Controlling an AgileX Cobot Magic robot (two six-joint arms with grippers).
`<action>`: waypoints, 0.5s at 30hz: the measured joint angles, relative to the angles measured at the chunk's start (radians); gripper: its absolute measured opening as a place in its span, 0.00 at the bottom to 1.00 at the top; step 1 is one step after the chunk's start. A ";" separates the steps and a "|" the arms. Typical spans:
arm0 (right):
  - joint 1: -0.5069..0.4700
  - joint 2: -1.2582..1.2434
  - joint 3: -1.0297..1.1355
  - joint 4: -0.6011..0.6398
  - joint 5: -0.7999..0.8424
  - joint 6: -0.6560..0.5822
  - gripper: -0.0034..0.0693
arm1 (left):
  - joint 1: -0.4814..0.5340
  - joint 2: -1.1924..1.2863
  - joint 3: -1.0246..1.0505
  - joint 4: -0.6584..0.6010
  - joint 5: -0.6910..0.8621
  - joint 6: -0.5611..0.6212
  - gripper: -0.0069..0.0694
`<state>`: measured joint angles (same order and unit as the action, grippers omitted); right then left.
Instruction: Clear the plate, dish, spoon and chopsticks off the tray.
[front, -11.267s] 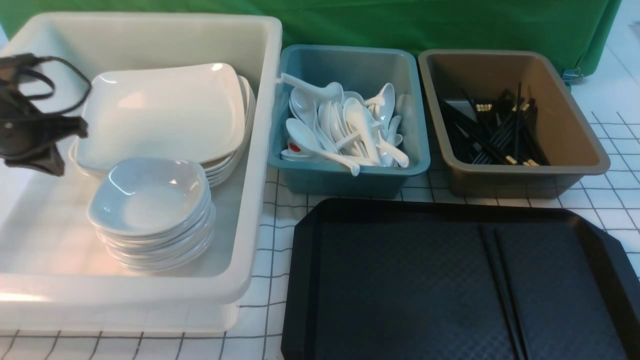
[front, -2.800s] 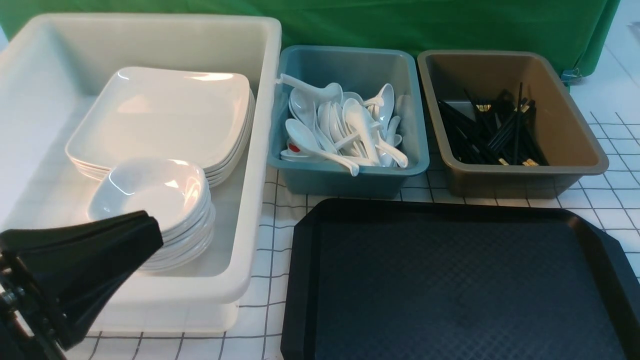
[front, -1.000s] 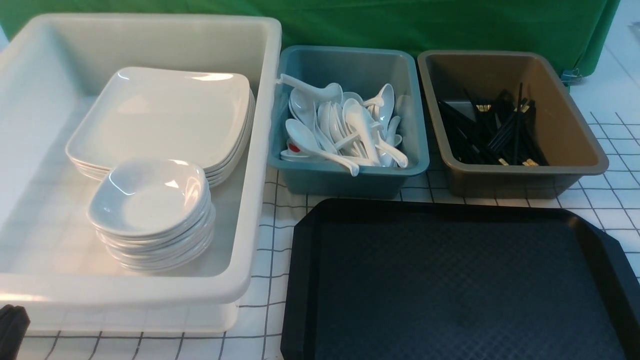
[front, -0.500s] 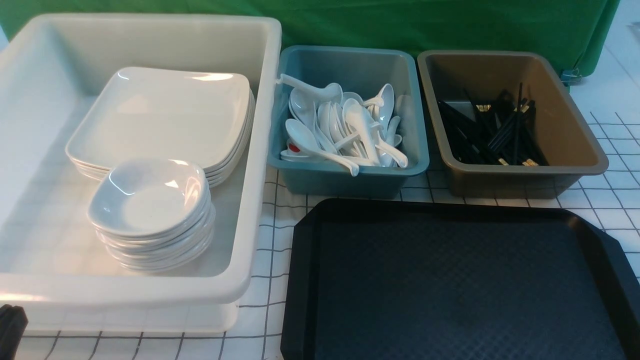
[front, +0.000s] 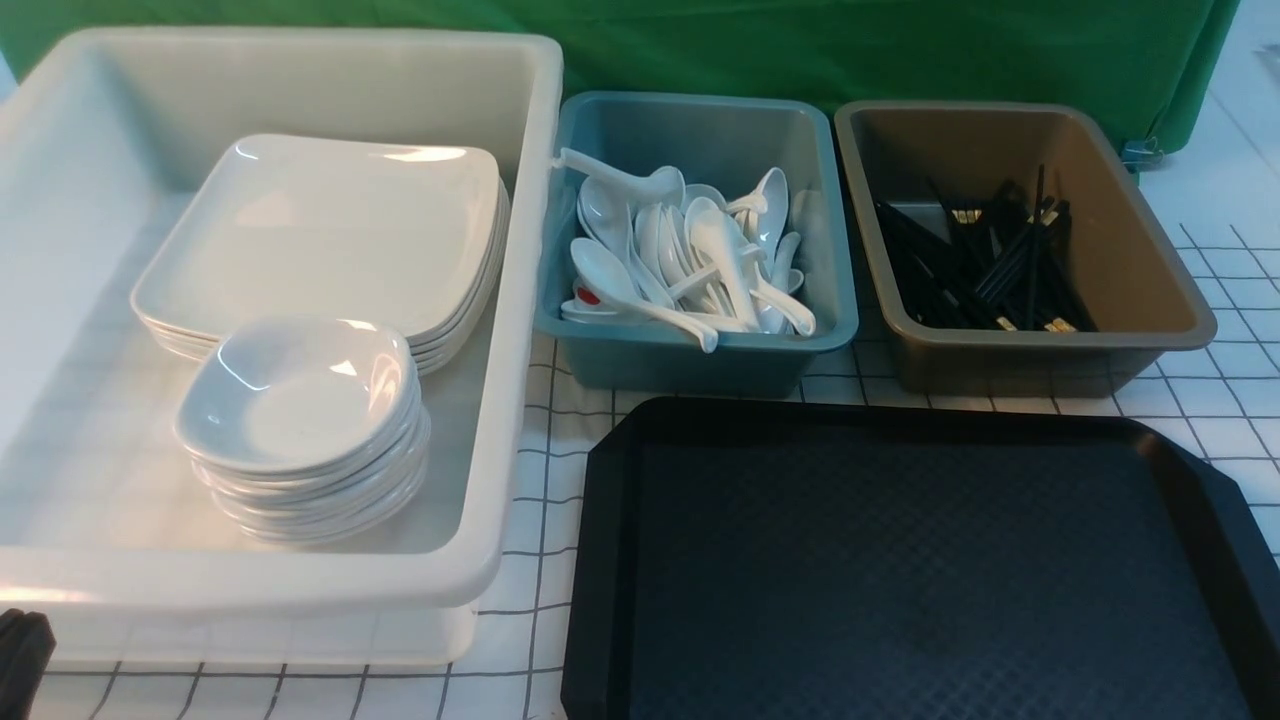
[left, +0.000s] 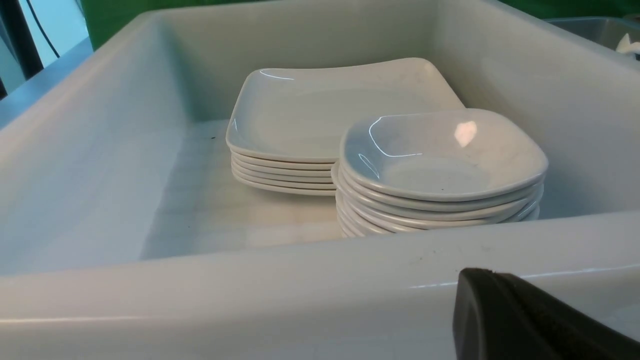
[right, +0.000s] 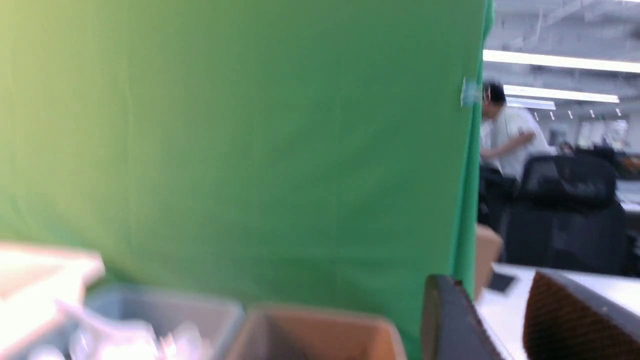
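The tray lies bare now, nothing on its dark textured surface, where a pair of chopsticks lay along its right half eleven seconds back, so by my reading the clearing is done or all but done. The left arm, which loomed over the near wall of the white tub some three seconds ago, has pulled right back; only a black sliver of the left gripper pokes in left of the tray, and the left wrist view shows just one dark finger, so I cannot tell whether it is parted or closed, though nothing shows in it. The right gripper looks past the tubs at the green cloth, a clear gap between its two fingers and nothing in that gap. Now the tubs, all read off the tray: the white tub sits to its left, holding the plate atop a stack of its like, with a stack of small dishes just in front, touching or nearly so. Behind the tray's left half, the blue tub holds a jumble of white spoons. Behind its right half, the brown tub holds the chopsticks, a loose black bundle.
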<state>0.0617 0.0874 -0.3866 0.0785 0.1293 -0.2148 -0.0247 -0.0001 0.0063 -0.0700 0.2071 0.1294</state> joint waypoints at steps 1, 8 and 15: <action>-0.009 -0.001 0.010 0.000 0.026 -0.032 0.38 | 0.000 0.000 0.000 0.000 0.000 0.000 0.09; -0.025 -0.030 0.220 0.000 0.072 -0.119 0.38 | 0.000 0.000 0.000 0.017 0.000 0.000 0.09; -0.031 -0.085 0.392 -0.003 0.120 -0.118 0.38 | 0.000 0.000 0.000 0.027 0.000 0.000 0.09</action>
<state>0.0309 0.0019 0.0050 0.0757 0.2489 -0.3323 -0.0247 -0.0001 0.0063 -0.0433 0.2076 0.1294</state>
